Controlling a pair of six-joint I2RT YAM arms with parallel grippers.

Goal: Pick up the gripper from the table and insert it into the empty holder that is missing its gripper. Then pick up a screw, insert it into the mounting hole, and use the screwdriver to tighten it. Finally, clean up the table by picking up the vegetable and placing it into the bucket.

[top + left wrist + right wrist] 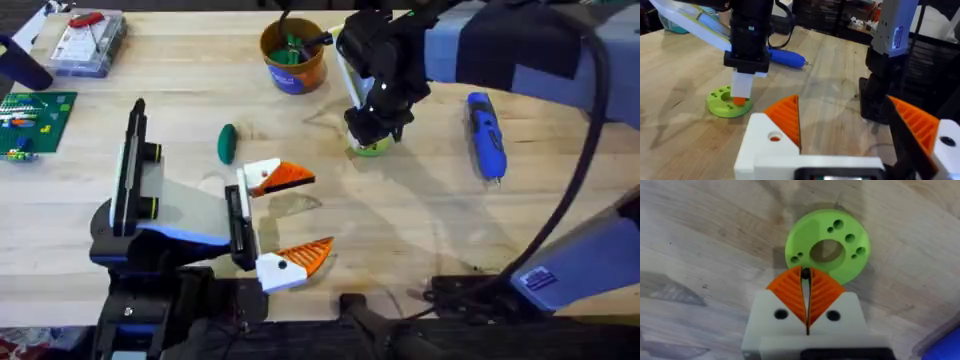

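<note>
My right gripper (373, 133) stands upright over a lime-green disc (799, 241). Its orange pads are shut on a small black screw (804, 273) at their tips, which are at the disc's rim. My left gripper (315, 213) is raised and open, holding nothing. Both of its white finger blocks (771, 145) with orange wedge tips sit in their holder, and I cannot tell which is the task's gripper. The dark green vegetable (227, 143) lies on the table left of the disc. The orange bucket (293, 57) stands at the back. The blue screwdriver (487, 133) lies to the right.
A clear parts box (88, 42) and a green circuit board (36, 120) are at the far left. The right arm's base (880, 95) stands to the right of my left fingers. Bare wood lies between the left gripper and the disc (372, 149).
</note>
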